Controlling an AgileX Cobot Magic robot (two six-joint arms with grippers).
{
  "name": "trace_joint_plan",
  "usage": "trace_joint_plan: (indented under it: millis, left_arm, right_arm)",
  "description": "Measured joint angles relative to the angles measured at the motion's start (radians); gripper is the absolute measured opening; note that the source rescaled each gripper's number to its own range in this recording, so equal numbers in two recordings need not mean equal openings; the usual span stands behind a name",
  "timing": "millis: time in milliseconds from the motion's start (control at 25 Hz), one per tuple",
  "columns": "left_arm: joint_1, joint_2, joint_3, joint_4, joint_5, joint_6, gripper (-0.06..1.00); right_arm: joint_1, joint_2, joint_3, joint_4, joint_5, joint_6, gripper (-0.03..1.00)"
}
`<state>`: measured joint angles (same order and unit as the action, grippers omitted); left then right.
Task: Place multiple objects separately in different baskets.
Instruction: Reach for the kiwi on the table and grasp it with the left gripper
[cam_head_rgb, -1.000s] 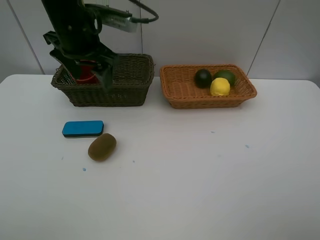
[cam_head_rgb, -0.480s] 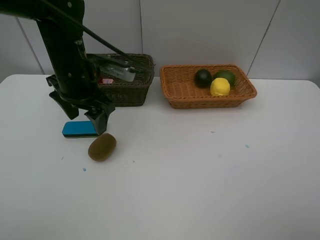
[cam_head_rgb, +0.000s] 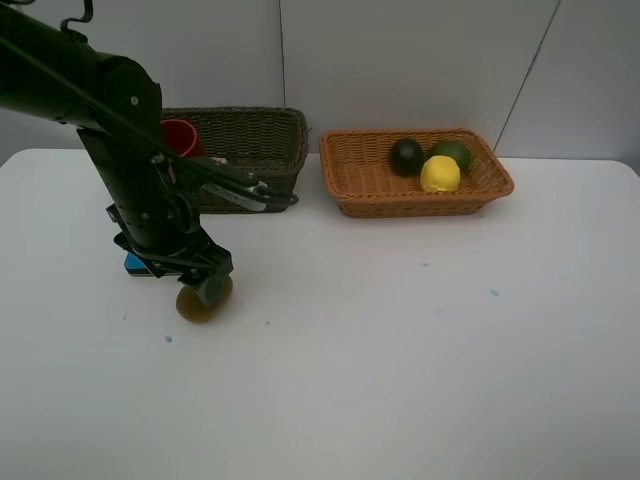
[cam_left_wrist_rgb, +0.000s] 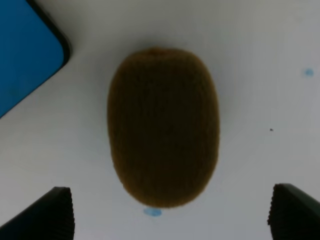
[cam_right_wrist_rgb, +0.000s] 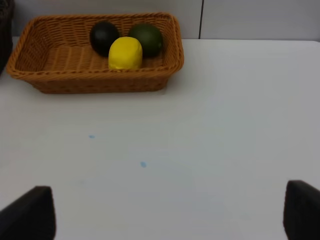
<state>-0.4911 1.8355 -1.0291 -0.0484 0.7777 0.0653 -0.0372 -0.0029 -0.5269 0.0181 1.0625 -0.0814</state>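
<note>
Left claw (cam_left_wrist_rgb: 170, 215) is spread wide right over the brown kiwi (cam_left_wrist_rgb: 162, 127), one fingertip on each side of it, and you grip nothing. The kiwi lies on the white table (cam_head_rgb: 400, 350). The blue eraser block (cam_left_wrist_rgb: 25, 50) sits just beside it, not touching; in the high view your arm hides most of the block. The red-brown cup (cam_head_rgb: 180, 135) stands in the dark olive basket (cam_head_rgb: 260, 140) behind your arm. Your right claw (cam_right_wrist_rgb: 167, 217) is wide too, empty, above bare table and well apart from the orange-tan basket (cam_right_wrist_rgb: 60, 65). That basket holds the yellow lemon (cam_right_wrist_rgb: 125, 53), green lime (cam_right_wrist_rgb: 146, 39) and dark mangosteen (cam_right_wrist_rgb: 104, 37), bunched together at one end, the lemon in front.
</note>
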Motion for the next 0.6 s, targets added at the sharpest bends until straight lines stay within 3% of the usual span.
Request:
trace_joint_plan:
  millis: [200, 600]
  left_arm:
    - [0.0, 0.0, 0.041, 0.0, -0.087, 0.002, 1.0]
    - [0.0, 0.046, 0.046, 0.0, -0.142, 0.009, 1.0]
  right_arm:
    - [0.0, 0.0, 0.0, 0.0, 0.0, 0.0, 1.0]
    - [0.0, 0.0, 0.0, 0.0, 0.0, 0.0, 1.0]
